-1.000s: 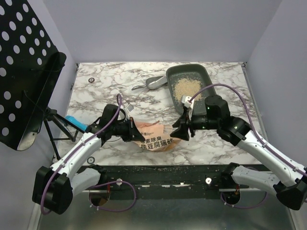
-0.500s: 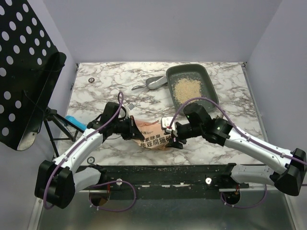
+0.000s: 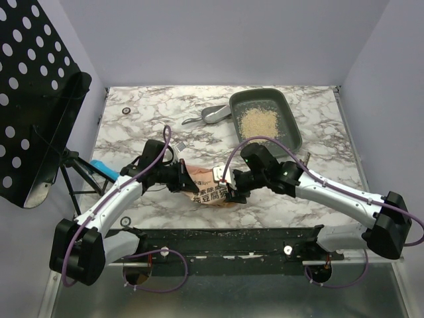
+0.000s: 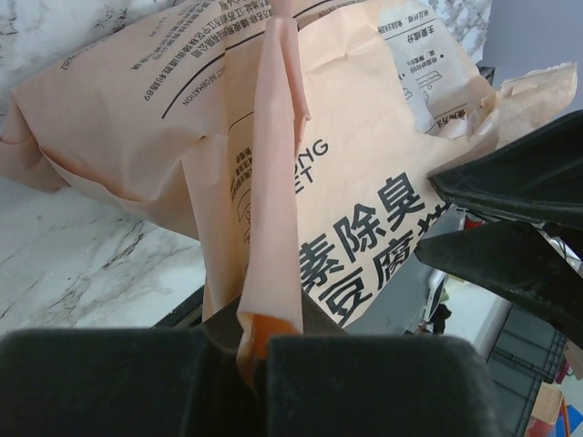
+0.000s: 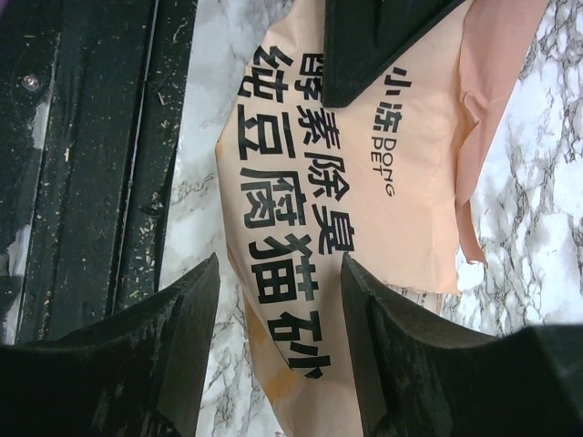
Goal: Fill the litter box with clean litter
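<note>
The left hand (image 4: pixel 262 350) is clamped tight on the folded seam of the peach litter bag (image 4: pixel 364 182), whose top runs out of the wrist view. The right hand (image 5: pixel 278 282) is spread wide over the bag's printed face, and it is hard to judge whether its fingers touch it. From above, both hands cover only the ends of the bag. Beyond the right hand sits the litter box (image 3: pixel 265 99), with a heap of clean litter (image 3: pixel 257 120) inside.
</note>
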You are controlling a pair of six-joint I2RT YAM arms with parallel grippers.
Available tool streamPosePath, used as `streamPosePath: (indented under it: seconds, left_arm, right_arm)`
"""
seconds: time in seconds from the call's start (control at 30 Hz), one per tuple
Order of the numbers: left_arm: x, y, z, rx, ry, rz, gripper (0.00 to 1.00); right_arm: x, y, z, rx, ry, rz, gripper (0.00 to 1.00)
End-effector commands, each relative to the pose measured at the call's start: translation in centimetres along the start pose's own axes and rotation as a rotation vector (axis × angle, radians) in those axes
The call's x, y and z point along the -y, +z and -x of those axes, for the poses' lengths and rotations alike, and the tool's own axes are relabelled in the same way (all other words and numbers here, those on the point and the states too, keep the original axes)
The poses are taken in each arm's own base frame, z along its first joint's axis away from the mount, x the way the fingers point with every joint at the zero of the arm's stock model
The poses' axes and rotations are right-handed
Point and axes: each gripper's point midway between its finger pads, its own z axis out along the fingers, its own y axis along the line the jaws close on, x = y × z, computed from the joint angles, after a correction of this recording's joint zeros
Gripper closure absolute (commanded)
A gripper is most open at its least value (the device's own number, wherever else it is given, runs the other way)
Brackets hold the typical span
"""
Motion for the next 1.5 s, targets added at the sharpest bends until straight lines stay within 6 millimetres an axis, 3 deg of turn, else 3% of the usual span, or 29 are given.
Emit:
streamPosePath:
  seconds: [0.0, 0.23, 0.33, 0.4, 0.5, 0.57, 0.63, 0.73, 0.77, 0.8, 0.9, 1.0, 1.1, 1.3, 1.47]
  left_arm:
    - [-0.7, -0.4, 0.1, -0.001, -0.002, 0.03, 1.0]
    - [0.3, -0.7, 0.0, -0.001, 0.026, -0.022, 1.0]
    - [0.6, -0.9, 0.1, 0.002, 0.037, -0.039, 1.0]
    - [0.7, -0.9, 0.2, 0.009, 0.045, -0.046, 1.0]
    - [0.7, -1.0, 0.7, 0.028, 0.064, -0.047, 1.0]
    - [0.9, -1.6, 2.1, 0.09, 0.1, -0.015, 1.0]
    - [1.0, -3.2, 4.4, 0.201, 0.172, 0.076, 0.76]
    - [3.0, -7.2, 8.0, 0.428, 0.332, 0.157, 0.74]
    - [4.1, -8.5, 8.8, 0.502, 0.376, 0.153, 0.68]
    - [5.2, -9.8, 9.3, 0.565, 0.418, 0.145, 0.6]
    - [8.2, -11.9, 9.1, 0.676, 0.536, 0.05, 0.58]
    - [12.0, -10.9, 6.0, 0.587, 0.693, -0.226, 0.57]
    - [13.8, -9.7, 3.7, 0.503, 0.759, -0.393, 0.56]
    - [16.1, -6.3, 0.3, 0.37, 0.964, -0.481, 0.45]
    - [15.9, -3.3, -0.3, 0.328, 1.085, -0.433, 0.37]
  right_arm:
    - [0.8, 0.3, -0.1, -0.01, -0.026, -0.03, 0.37]
    - [1.0, 0.5, -3.2, -0.11, 0.04, -0.084, 0.46]
    - [0.6, 0.5, -3.9, -0.117, 0.082, -0.068, 0.53]
    - [0.3, 0.4, -4.1, -0.118, 0.1, -0.066, 0.66]
    - [0.3, -0.1, -4.3, -0.123, 0.114, -0.093, 1.0]
    - [0.3, -0.9, -4.4, -0.125, 0.125, -0.123, 1.0]
    - [0.3, -1.6, -4.9, -0.139, 0.141, -0.16, 1.0]
    - [0.5, -2.3, -5.3, -0.141, 0.188, -0.188, 1.0]
    - [0.3, -2.4, -5.3, -0.138, 0.2, -0.183, 1.0]
    - [0.3, -2.5, -5.3, -0.135, 0.213, -0.184, 1.0]
    - [0.3, -3.0, -5.1, -0.123, 0.24, -0.191, 1.0]
    - [0.4, -3.5, -4.9, -0.098, 0.285, -0.175, 1.0]
    - [0.2, -4.0, -4.1, -0.061, 0.331, -0.141, 1.0]
    - [-0.1, -4.7, -4.0, -0.028, 0.426, -0.133, 1.0]
    - [0.1, -4.6, -4.6, -0.022, 0.475, -0.169, 1.0]
